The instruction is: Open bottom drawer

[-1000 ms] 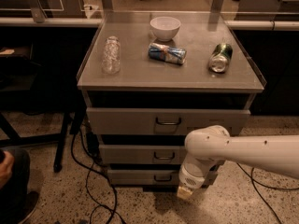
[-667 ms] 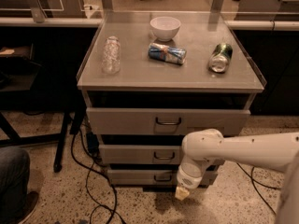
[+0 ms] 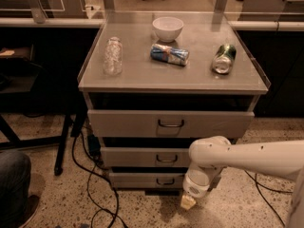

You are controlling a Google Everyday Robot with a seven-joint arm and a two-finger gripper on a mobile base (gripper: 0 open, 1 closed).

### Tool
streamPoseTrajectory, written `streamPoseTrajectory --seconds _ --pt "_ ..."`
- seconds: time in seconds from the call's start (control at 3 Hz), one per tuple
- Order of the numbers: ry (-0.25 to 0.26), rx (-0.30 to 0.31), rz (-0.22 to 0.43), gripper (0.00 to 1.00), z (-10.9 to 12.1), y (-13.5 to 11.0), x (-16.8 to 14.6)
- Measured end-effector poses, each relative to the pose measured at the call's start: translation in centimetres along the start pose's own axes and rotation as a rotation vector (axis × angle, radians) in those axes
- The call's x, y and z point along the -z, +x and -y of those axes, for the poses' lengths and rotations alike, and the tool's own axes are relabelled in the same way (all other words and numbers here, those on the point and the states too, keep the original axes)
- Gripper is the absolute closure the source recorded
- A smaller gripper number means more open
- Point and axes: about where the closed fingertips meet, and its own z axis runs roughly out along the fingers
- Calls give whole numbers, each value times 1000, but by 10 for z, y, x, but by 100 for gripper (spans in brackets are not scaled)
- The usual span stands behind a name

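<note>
The bottom drawer [image 3: 142, 179] is the lowest and shortest grey front of three in the metal cabinet, with a small dark wire loop handle [image 3: 165, 181]. It looks pushed in, only slightly proud of the cabinet. My white arm comes in from the right. My gripper [image 3: 188, 202] hangs low in front of the drawer's right end, just right of and below the handle, near the floor. It is not touching the handle.
The middle drawer [image 3: 147, 156] and the top drawer [image 3: 133, 123] sit above. On the cabinet top stand a white bowl [image 3: 167, 28], a clear bottle [image 3: 113, 56], a blue can [image 3: 169, 54] and a green can [image 3: 224, 58]. Cables [image 3: 90, 194] lie on the floor at left. A person's leg [image 3: 14, 184] is at lower left.
My arm and gripper have shifted slightly down in front of the bottom drawer. The person's leg at lower left is in about the same place.
</note>
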Motion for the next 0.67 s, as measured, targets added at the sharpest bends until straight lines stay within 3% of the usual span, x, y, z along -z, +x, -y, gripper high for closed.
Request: streamPoseTrajectory --seconds 0.33,0.67 --pt "9 -53 -30 100 -3 17 -32" --pt "26 -131 -46 100 14 21 -61"
